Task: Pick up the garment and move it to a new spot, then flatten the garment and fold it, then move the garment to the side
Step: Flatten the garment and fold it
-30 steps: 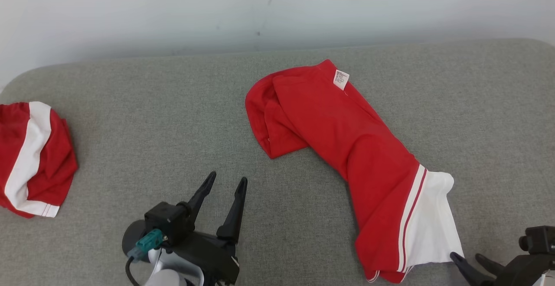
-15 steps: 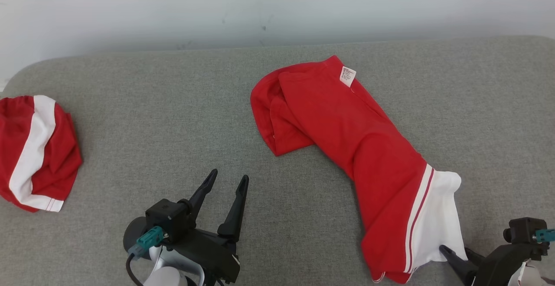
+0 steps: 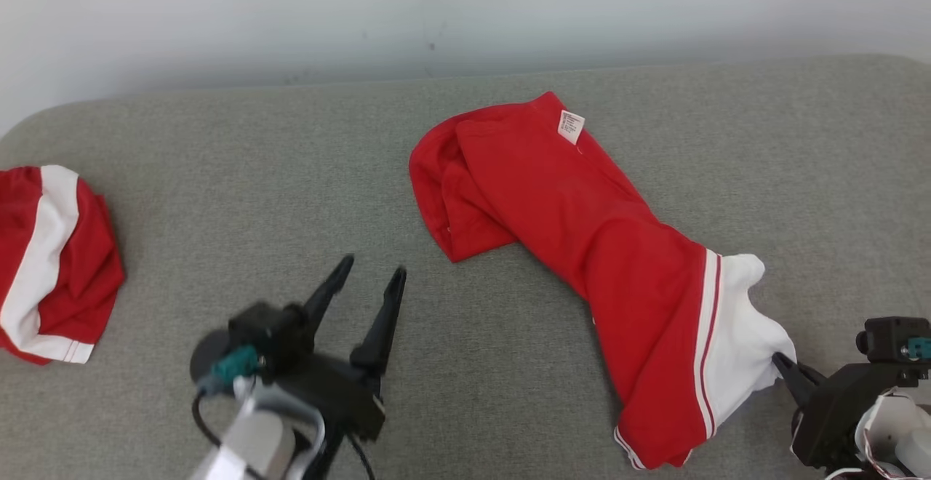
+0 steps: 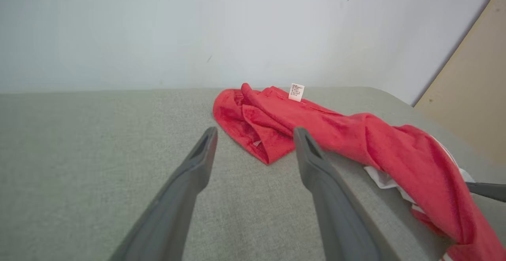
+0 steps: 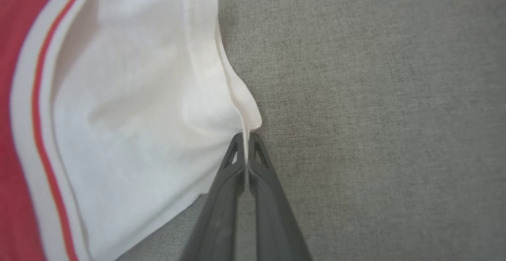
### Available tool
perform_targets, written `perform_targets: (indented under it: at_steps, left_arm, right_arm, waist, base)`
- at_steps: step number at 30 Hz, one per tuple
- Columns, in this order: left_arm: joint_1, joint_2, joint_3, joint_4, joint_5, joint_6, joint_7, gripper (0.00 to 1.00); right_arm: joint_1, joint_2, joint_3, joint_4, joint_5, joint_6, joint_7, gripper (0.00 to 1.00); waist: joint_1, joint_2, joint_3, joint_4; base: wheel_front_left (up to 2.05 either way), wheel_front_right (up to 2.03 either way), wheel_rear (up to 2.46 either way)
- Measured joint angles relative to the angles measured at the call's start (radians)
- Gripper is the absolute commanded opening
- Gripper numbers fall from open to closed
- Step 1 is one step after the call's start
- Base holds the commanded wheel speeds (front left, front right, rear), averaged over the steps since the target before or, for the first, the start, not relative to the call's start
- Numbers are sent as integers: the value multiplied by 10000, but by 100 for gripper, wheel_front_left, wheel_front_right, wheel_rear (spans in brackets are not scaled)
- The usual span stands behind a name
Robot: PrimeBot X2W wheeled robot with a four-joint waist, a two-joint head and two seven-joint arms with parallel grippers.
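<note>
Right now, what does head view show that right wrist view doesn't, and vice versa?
Head view adds: the whole garment with its label, a second red-and-white garment far left, the left jaws open and empty, and the wall. Right wrist view adds: close detail of the right jaws shut on a thin fold of the white edge. Both: the white panel, the red stripe, the grey surface, and the right jaws at the panel's edge.
</note>
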Motion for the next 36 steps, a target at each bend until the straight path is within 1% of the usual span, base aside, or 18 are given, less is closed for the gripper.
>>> perform_targets:
  at_steps: [4,7,12,21,27,30,34,36]
  left_arm:
    - [-1164,63,23,539,-230,-474,318,100]
    - [-1710,138,-21,1189,-420,-662,625,100]
    - [-2321,174,-418,2316,-462,-849,1112,100]
    - [-3176,86,-926,3774,-702,-863,1593,100]
    - [-3568,50,-1733,3996,-1162,-863,1668,100]
    - [-3777,0,-2044,4119,-1254,-863,1664,100]
    - [-3964,88,-2393,4439,-1336,-863,1655,100]
    - [-4091,92,-2612,4650,-1336,-865,1657,100]
  right_arm:
    - [-244,173,127,-86,-355,0,-69,0]
    - [-517,418,242,-182,-589,0,-79,0]
    - [-884,604,372,-341,-917,0,-82,0]
    - [-1362,859,453,-516,-1411,0,-153,0]
    - [-1403,945,491,-552,-1526,0,-153,0]
    - [-1513,989,487,-543,-1668,0,-153,0]
    - [-1547,1193,493,-585,-1751,0,-155,0]
    - [-1540,1193,470,-581,-1751,0,-157,0]
  waist:
    - [0,0,58,-154]
    - [0,0,143,-295]
    - [1,0,345,-572]
    - [1,0,738,-1166]
    - [1,0,945,-1572]
    - [1,0,1037,-1740]
    - [1,0,1136,-1931]
    - [1,0,1194,-1982]
  base:
    - [0,0,0]
    - [0,0,0]
    - [0,0,0]
    - [0,0,0]
    - [0,0,0]
    - [0,0,0]
    - [0,0,0]
    - [0,0,0]
